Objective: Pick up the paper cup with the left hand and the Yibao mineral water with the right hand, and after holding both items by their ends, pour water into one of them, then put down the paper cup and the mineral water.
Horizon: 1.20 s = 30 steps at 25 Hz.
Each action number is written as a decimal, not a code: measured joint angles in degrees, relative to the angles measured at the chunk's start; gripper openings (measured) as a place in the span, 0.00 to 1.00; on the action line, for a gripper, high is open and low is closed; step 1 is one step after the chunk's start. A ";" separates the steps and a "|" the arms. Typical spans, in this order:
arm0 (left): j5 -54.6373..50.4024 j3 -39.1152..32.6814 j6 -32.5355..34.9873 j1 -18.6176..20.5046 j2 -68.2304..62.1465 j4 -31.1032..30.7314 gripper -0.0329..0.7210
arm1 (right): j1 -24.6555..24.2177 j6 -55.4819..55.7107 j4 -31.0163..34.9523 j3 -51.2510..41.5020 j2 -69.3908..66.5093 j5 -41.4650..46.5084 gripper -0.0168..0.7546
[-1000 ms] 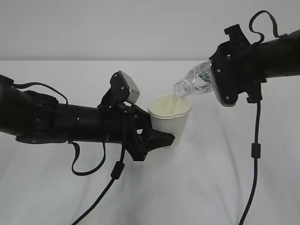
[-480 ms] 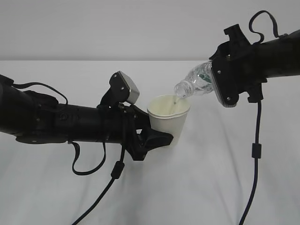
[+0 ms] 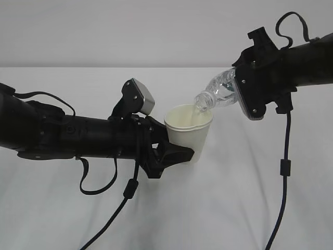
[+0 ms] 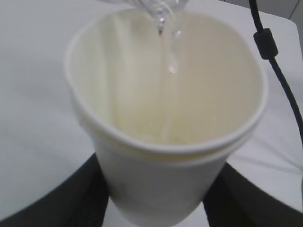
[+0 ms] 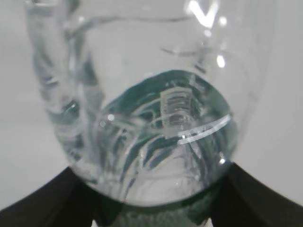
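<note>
White paper cup (image 3: 188, 134) clamped by left hand (image 3: 174, 153), right gripper (image 3: 240, 94) grasping the Yibao mineral water (image 3: 218, 91) mid-pour; putting both down is what's left

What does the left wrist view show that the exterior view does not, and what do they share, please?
Only the left wrist view shows the cream inside of the paper cup down its wall, with drops of water falling in. Only the exterior view shows both arms, the left gripper round the cup and the right gripper holding the tilted bottle. Both show the bottle's mouth over the cup's rim.
</note>
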<state>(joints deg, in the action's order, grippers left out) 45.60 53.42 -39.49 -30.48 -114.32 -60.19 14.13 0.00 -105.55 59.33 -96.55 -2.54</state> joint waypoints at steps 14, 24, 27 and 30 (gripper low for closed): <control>0.00 0.00 -0.24 0.00 0.00 -0.49 0.58 | 0.00 -1.22 0.00 0.00 0.00 0.04 0.64; 0.00 0.00 -0.37 0.00 -0.91 -0.66 0.58 | 0.00 -1.43 0.00 1.08 0.00 0.04 0.62; 0.00 0.00 -0.37 0.00 -0.91 -0.66 0.58 | 0.00 -1.43 0.00 1.11 0.00 0.04 0.61; 0.00 0.00 -0.37 0.00 -0.91 -0.66 0.58 | 0.00 -1.43 0.00 1.11 0.00 0.04 0.61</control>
<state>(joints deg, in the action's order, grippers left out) 45.60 53.42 -39.86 -30.48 -115.23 -60.84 14.13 -1.43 -105.55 60.44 -96.55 -2.50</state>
